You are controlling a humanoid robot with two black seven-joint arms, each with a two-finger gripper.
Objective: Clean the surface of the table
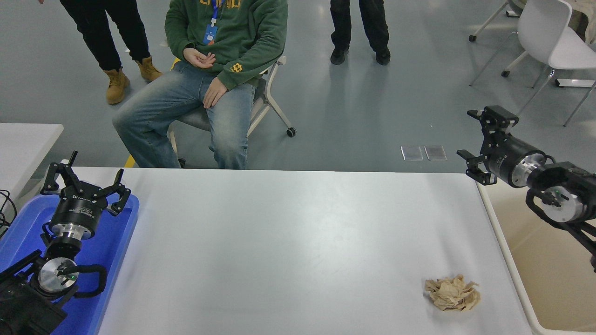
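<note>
Crumpled brown paper wad [452,292] lying on wide white tabletop [288,242], near its right front corner.

Right hand [477,142] raised off the tabletop's far right edge above a beige bin [554,279], fingers spread, holding nothing, well apart from the wad. Left hand [84,179] parked lower left over a blue tray [116,242], fingers spread, empty. Seated person in a green sweatshirt [233,32] beyond the far edge.

Left pincer [86,179] parked, spread wide; right pincer [476,139] raised, fingers apart.
</note>
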